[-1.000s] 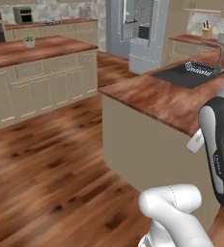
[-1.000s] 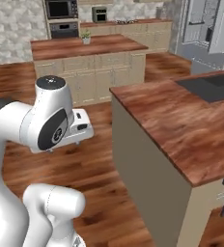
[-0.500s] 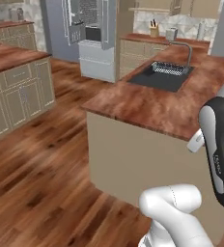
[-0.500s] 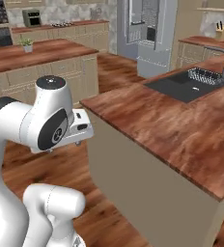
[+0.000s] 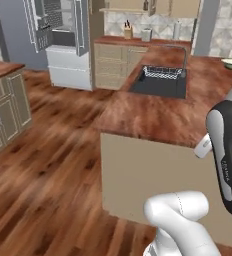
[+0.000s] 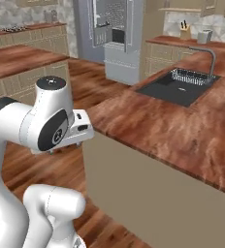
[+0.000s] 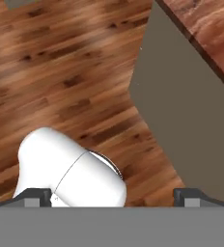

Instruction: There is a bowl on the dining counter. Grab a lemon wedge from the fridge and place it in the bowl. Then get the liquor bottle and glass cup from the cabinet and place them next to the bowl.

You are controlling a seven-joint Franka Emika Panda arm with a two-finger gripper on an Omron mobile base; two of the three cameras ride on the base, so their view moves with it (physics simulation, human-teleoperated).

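The dining counter is a reddish-brown slab with a black sink and an arched faucet, just ahead of the base. The pale bowl sits on its far right end. The grey fridge stands at the back with its upper doors swung open; I cannot make out a lemon wedge inside. Tan wall cabinets cross the top edge. The liquor bottle and glass cup are out of view. My gripper is open and empty, pointing down at the wood floor beside the counter's beige side panel.
A back worktop with beige drawers carries a knife block and a grey canister. Another wood-topped island stands to the left. Open wooden floor lies between the island and the dining counter.
The whole picture has shifted: the base has moved and turned, so the fridge and sink now sit nearer, the sink more central and the fridge further left. The arm's pose is unchanged and the gripper stays open.
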